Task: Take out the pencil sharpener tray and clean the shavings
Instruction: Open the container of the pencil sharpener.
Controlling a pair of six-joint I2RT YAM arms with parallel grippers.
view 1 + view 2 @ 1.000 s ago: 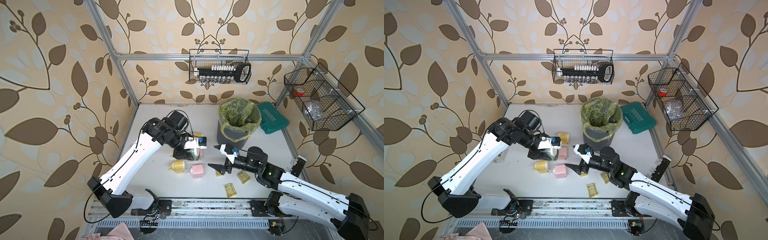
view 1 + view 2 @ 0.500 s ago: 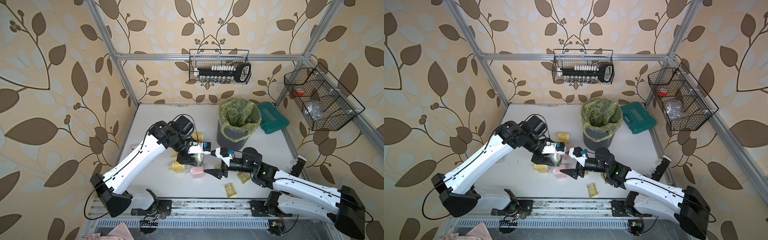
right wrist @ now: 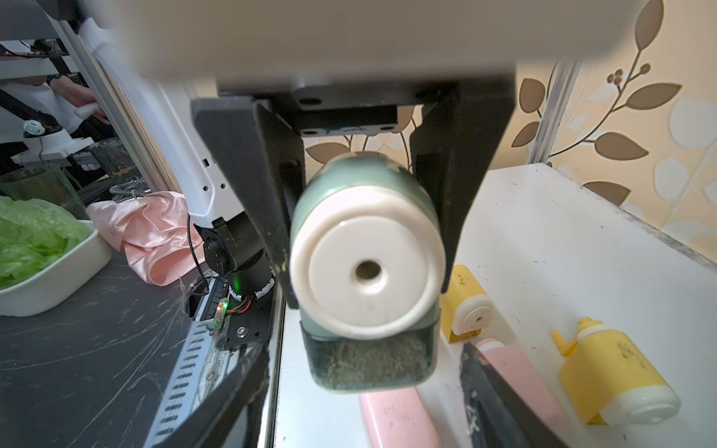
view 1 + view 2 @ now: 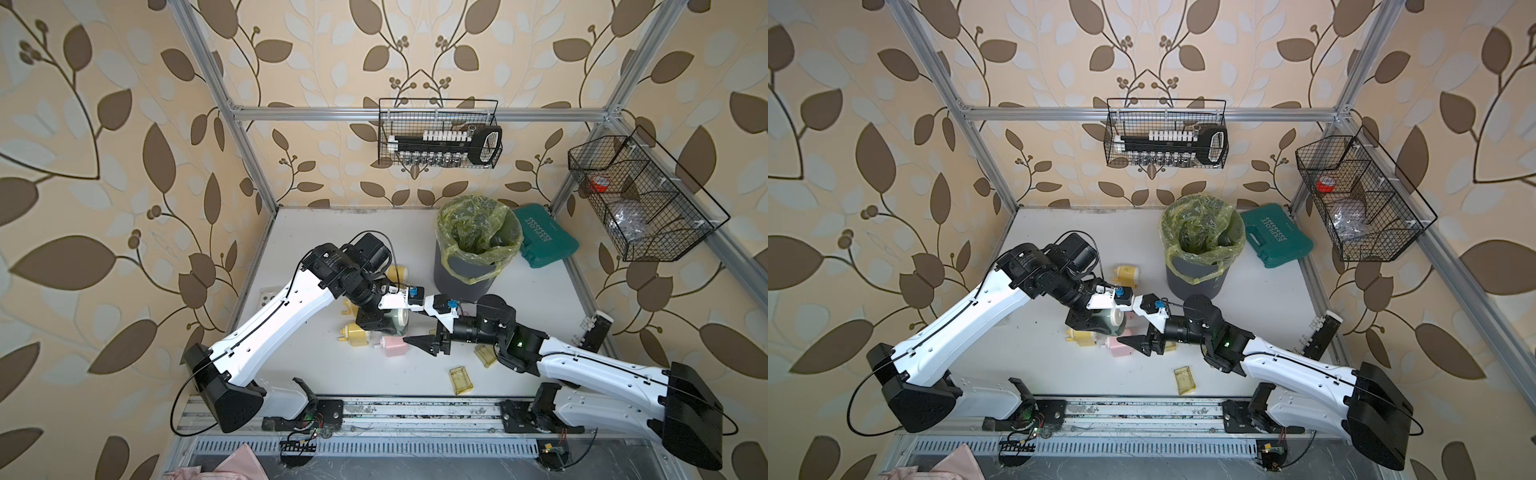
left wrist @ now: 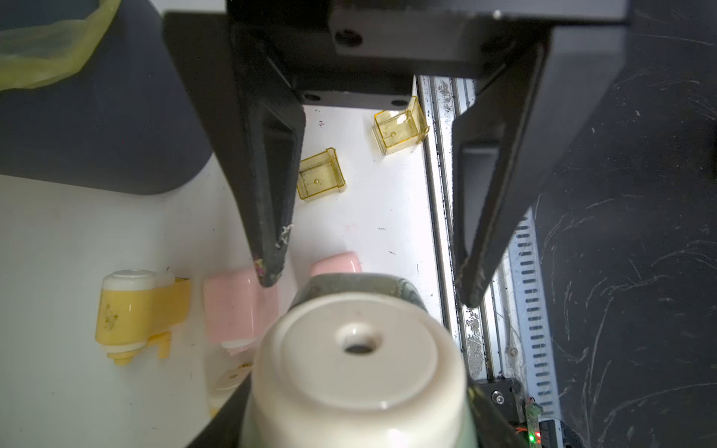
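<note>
My left gripper (image 5: pixel 357 395) is shut on a green pencil sharpener (image 3: pixel 364 267) with a cream front and holds it in the air over the table, seen in both top views (image 4: pixel 392 322) (image 4: pixel 1106 322). The sharpener's translucent tray (image 3: pixel 322 372) sits in its underside. The shavings (image 3: pixel 368 360) show through the tray wall as a dark brownish mass. My right gripper (image 3: pixel 366 349) faces the sharpener's front, open. One of its fingers (image 3: pixel 496 388) stands on each side of the tray, with a gap to it. In a top view the right gripper (image 4: pixel 415 328) is next to the sharpener.
Yellow (image 4: pixel 355 334) and pink (image 4: pixel 392 345) sharpeners lie on the table under the held one. Empty amber trays (image 4: pixel 461 379) (image 4: pixel 484 355) lie near the front edge. A grey bin with a yellow-green bag (image 4: pixel 478 245) stands behind, with a green case (image 4: pixel 544 241) beside it.
The left arm has carried the green sharpener slightly rightward. The right gripper has moved left to meet it, and its jaws have narrowed around the tray.
</note>
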